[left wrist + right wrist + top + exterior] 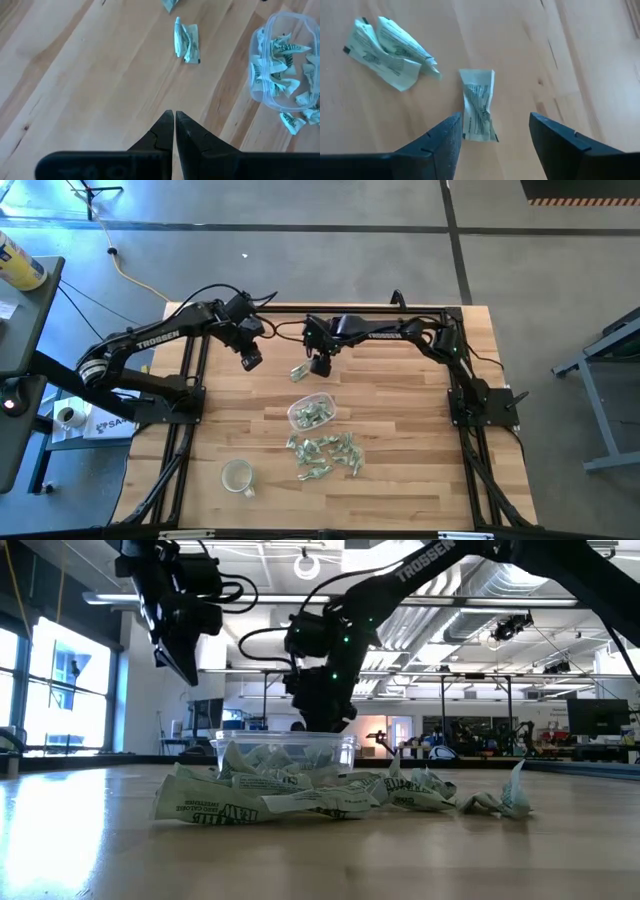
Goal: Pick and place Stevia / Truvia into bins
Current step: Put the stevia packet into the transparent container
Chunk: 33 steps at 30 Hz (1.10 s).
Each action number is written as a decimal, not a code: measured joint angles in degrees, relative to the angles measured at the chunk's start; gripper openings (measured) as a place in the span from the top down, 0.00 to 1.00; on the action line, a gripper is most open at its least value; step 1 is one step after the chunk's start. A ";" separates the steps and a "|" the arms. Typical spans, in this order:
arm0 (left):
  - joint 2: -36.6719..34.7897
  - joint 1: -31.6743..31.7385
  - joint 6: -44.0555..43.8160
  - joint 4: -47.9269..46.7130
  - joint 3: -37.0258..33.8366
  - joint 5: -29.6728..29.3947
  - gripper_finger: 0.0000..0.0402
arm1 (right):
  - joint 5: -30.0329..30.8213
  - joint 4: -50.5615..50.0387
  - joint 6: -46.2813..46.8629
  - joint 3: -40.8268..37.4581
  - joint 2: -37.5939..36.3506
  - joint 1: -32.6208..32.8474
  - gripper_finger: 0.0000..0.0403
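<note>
Near the high view's centre, the right claw hangs spread over a crumpled green-and-white paper sachet, ready to pinch; the left claw waits pressed together.

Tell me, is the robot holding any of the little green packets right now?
No, nothing is held. The right hand is open above a packet lying on the table, not pinching it. The left hand is shut and empty.

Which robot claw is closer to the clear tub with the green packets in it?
The right gripper. It hovers open just past the clear tub's far rim, over a loose sachet. The left gripper, shut, hangs farther off to the tub's left.
</note>
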 joint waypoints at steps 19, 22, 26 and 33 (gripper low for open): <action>0.04 0.00 -1.16 1.94 -0.15 -0.03 0.86 | -4.94 -4.57 -6.12 0.02 1.44 -1.62 0.76; 0.04 0.00 -1.16 2.17 -0.15 -0.03 0.86 | -7.16 -4.65 -6.09 0.02 1.44 -2.16 0.85; 0.04 0.00 -1.35 2.16 -0.15 -0.03 0.86 | -10.06 -8.92 -2.83 1.85 1.33 -3.04 0.98; 0.04 0.00 -1.40 2.64 -0.15 -0.05 0.86 | -20.00 -12.77 4.48 14.13 1.32 -4.04 0.99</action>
